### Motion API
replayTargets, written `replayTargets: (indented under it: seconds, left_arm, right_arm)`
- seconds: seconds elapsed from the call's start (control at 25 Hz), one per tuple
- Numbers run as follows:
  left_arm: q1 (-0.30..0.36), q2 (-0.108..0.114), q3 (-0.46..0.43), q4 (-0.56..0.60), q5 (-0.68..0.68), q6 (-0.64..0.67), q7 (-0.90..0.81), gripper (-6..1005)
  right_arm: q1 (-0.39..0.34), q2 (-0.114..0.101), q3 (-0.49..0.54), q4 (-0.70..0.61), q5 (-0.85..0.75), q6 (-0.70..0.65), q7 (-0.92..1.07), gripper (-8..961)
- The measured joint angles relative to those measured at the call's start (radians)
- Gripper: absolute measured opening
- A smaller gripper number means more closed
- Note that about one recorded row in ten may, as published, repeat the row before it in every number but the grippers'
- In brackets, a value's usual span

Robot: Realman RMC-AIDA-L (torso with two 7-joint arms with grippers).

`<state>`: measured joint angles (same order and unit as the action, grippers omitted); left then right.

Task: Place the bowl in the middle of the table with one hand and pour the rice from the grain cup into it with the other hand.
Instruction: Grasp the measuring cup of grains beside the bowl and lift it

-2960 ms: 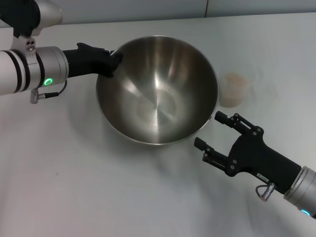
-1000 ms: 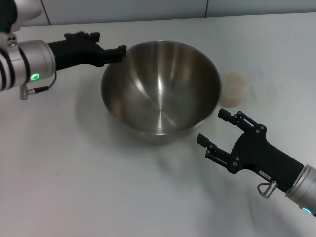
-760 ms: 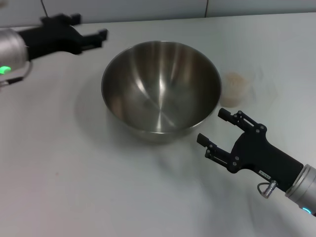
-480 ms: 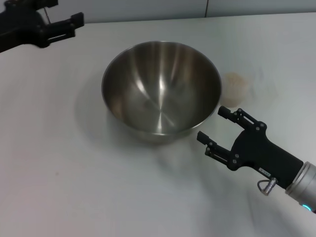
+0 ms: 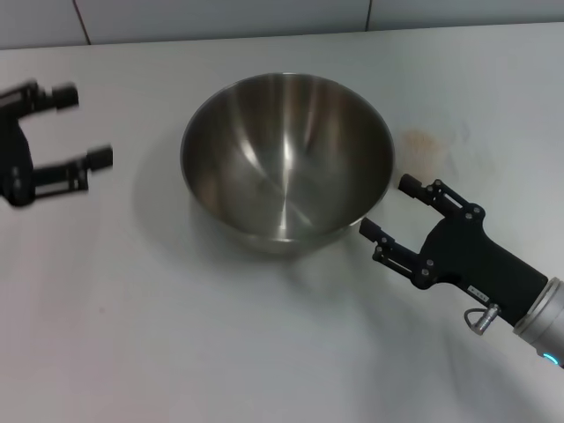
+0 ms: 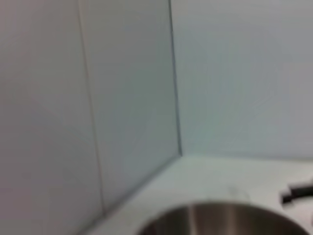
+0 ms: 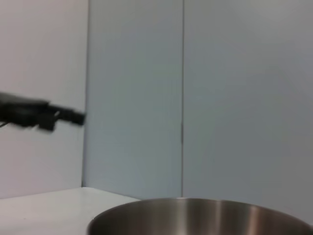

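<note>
Near the front right corner of the table (image 5: 176, 352) is the right gripper (image 5: 395, 210). Its two fingers are spread wide and hold nothing, and they point left and a little toward the far side, close to the right side of the bowl (image 5: 286, 154). The bowl stands upright about in the middle of the table, empty, with no gripper touching it, so the first part of the task looks done. At the left edge, well apart from the bowl, is the left gripper (image 5: 77, 126), also wide open and empty. A little farther, to the right of the bowl, stands the grain cup (image 5: 429, 152), very pale against the white top, with the rice (image 5: 423, 140) showing as a beige patch inside. I judge that the pouring is all left: the right gripper must take the cup, lift it and tip it over the bowl.
</note>
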<state>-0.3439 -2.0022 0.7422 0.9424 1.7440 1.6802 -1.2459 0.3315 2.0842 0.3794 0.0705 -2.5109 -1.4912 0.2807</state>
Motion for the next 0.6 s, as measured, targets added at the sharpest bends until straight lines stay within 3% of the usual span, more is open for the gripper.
replayTargets:
  seconds: [0.2, 0.36, 0.6]
  left_arm:
    - [0.002, 0.002, -0.002, -0.006, 0.108, 0.05, 0.009, 822]
    - [0.005, -0.013, -0.008, -0.007, 0.12, 0.064, 0.027, 822]
    - [0.001, -0.018, -0.007, -0.014, 0.122, 0.061, 0.039, 822]
  right_arm:
    - [-0.014, -0.001, 0.006, 0.0, 0.0, -0.008, 0.0, 762]
    - [-0.022, -0.001, 0.012, 0.0, 0.0, -0.01, 0.0, 762]
    - [-0.04, -0.001, 0.054, 0.0, 0.0, -0.009, 0.0, 762]
